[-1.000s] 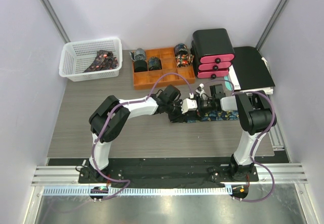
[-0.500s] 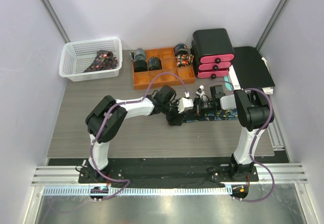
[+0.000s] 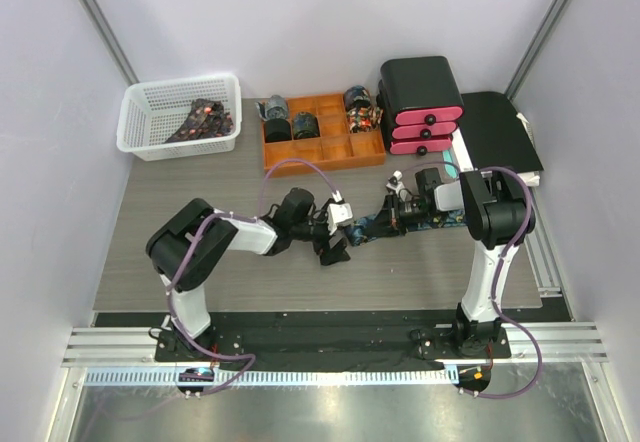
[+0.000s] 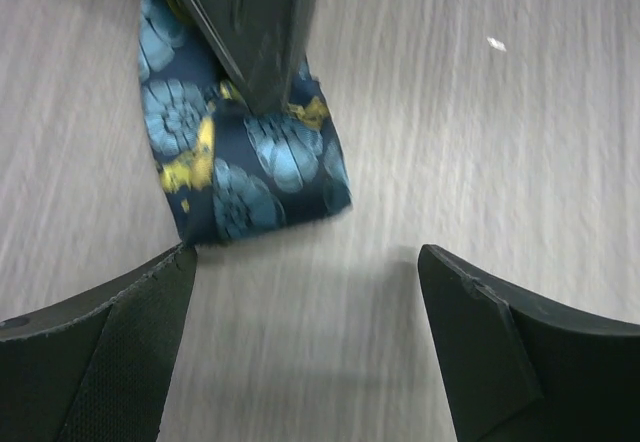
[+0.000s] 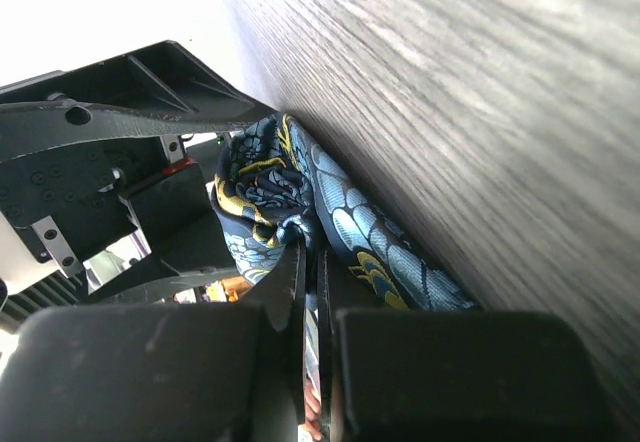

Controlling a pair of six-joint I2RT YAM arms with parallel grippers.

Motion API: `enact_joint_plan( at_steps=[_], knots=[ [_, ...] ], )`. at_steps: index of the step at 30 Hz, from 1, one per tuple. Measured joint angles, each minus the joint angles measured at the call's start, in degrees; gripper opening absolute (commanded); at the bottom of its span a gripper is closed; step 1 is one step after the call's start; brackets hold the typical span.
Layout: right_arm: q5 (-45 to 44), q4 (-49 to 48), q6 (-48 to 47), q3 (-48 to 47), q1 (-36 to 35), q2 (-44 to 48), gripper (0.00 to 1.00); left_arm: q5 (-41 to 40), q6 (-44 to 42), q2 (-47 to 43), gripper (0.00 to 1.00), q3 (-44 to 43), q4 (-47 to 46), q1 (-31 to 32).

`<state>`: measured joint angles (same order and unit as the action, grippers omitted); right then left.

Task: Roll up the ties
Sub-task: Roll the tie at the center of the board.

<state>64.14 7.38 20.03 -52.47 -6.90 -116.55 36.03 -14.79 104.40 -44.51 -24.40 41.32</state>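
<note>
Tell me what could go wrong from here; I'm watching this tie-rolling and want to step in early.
The right pincer alone pinches the blue-and-gold tie by a bunched fold; the fabric might slip free and unfurl. The left pincer stands open, not gripping the tie; closing in, it could shove the loose end sideways across the smooth table.

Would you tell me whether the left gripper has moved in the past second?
Yes: the left gripper has drawn back leftward and nearer, from below the orange tray's right end to below its middle.
</note>
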Motion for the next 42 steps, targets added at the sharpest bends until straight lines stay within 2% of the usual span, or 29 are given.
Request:
enact_joint_plan(
  at_steps=[5, 10, 13, 14, 16, 17, 18, 19, 22, 28, 33, 38, 42],
  knots=[
    [0.3, 1.6, -1.3, -0.9, 0.0, -0.5, 0.01, -2.0, 1.9, 4.6, 0.85, 0.3, -11.4, 1.6],
    [0.6, 2.1, -2.0, -1.3, 0.0, -0.9, 0.01, -4.6, 3.5, 8.1, 0.69, 0.1, -19.5, 3.0],
    [0.7, 2.1, -2.1, -1.3, 0.0, -0.9, 0.01, -5.8, 4.4, 9.1, 0.53, -0.4, -21.3, 3.6],
    [0.7, 2.1, -2.1, -1.3, 0.0, -0.9, 0.01, -6.6, 4.3, 9.3, 0.44, -0.5, -21.7, 3.8],
    [0.8, 2.1, -2.1, -1.3, 0.0, -0.9, 0.01, -7.3, 3.8, 9.4, 0.35, -0.6, -21.8, 4.0],
    [0.8, 2.1, -2.1, -1.3, 0.0, -0.9, 0.03, -7.4, 3.5, 9.4, 0.27, -0.7, -21.6, 4.1],
    [0.9, 2.1, -2.1, -1.3, 0.0, -0.8, 0.07, -7.5, 3.1, 9.4, 0.24, -1.0, -21.0, 4.2],
    [1.0, 2.1, -2.0, -1.3, 0.0, -0.8, 0.15, -7.4, 2.3, 9.2, 0.21, -1.6, -19.6, 4.2],
    [0.8, 2.8, -1.8, -1.2, 0.2, -0.1, 0.24, -7.5, 1.1, 8.4, 0.17, -3.7, -14.1, 4.5],
    [-3.0, 9.2, -2.2, -2.4, 1.8, 4.7, 0.32, -6.7, -1.6, 6.8, 0.13, -8.2, -1.3, 4.6],
    [-5.9, 11.3, -4.3, -5.7, 2.4, 5.9, 0.31, -4.8, -4.2, 5.3, 0.11, -10.3, 7.7, 4.1],
    [-9.3, 13.6, -6.8, -4.8, 2.4, 5.0, 0.31, -4.8, -7.0, 5.3, 0.10, -15.2, 18.5, 3.9],
    [-8.7, 15.0, -7.1, -4.0, 2.4, 4.5, 0.30, -5.0, -10.0, 5.3, 0.10, -18.9, 27.5, 3.7]
  ],
)
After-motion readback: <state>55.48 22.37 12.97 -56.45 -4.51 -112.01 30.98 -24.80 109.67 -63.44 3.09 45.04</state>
